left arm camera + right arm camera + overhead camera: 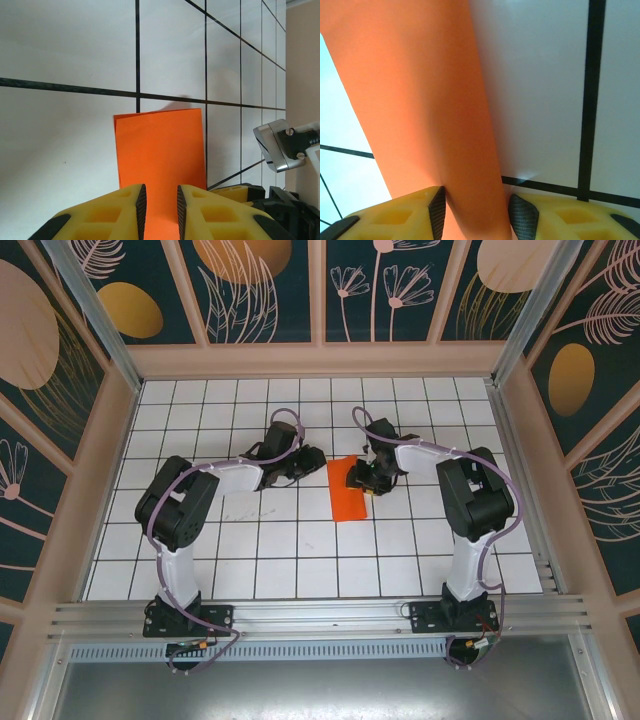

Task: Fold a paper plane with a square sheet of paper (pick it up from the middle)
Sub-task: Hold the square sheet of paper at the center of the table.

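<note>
Orange paper beside narrow left claw and inside right claw, hold unclear; could tear if tugged toward 9 and 3.

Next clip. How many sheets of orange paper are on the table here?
1. The orange paper lies on the gridded table, between the left end effector and the right end effector. A second sheet stacked exactly beneath would be hidden.
</note>
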Controlling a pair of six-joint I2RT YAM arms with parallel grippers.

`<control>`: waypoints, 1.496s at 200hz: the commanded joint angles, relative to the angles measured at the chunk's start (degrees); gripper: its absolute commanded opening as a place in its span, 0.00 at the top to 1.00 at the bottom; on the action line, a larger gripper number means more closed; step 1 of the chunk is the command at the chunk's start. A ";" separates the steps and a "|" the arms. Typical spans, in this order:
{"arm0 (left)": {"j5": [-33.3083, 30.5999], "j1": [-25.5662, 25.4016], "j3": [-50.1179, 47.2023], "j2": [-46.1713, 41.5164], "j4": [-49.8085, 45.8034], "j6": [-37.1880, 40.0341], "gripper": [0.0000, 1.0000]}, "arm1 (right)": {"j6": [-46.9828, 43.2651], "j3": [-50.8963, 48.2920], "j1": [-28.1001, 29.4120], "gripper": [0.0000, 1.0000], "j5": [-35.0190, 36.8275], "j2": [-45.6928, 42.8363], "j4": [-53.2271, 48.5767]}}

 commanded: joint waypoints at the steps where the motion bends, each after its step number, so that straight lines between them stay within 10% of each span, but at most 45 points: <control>1: 1.07 -0.09 -0.61 -0.40 1.48 -1.23 0.73 | -2.93 -6.59 -0.78 0.50 14.19 14.44 2.80; 299: 12.98 -2.63 2.65 9.04 4.79 -4.06 0.83 | -0.11 -6.84 -0.52 0.49 15.79 16.67 2.18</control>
